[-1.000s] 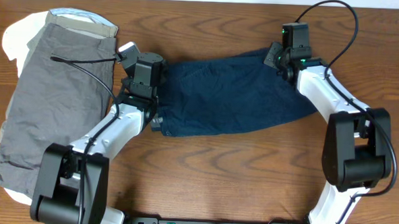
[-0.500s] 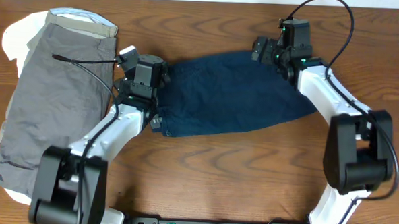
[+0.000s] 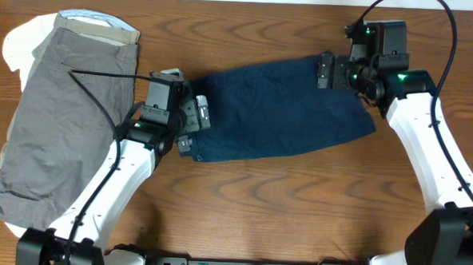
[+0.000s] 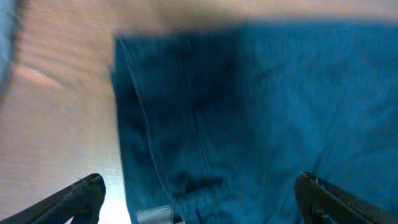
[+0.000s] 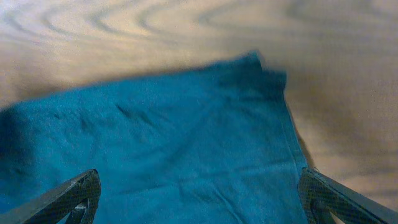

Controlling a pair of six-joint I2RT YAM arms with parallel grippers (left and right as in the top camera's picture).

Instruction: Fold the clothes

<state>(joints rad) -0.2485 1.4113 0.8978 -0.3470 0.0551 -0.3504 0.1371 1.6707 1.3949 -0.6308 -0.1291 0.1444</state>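
A: What lay on the wooden worktop?
B: Grey shorts at left; dark navy shorts spread flat mid-worktop.
A: The jaws?
B: Left jaws gaped over the navy shorts' left end, right jaws over the right end, both empty.

The navy shorts are plain and dark, reading a brighter teal-blue in both wrist views. The table under them is reddish-brown wood with darker swirling grain. Left of the navy shorts, the grey shorts are a plain mid tone, with a khaki strip at their top edge and a white garment showing beyond. The left arm and right arm are white with black joints. Green lights glow on the right arm by the navy shorts' right end.
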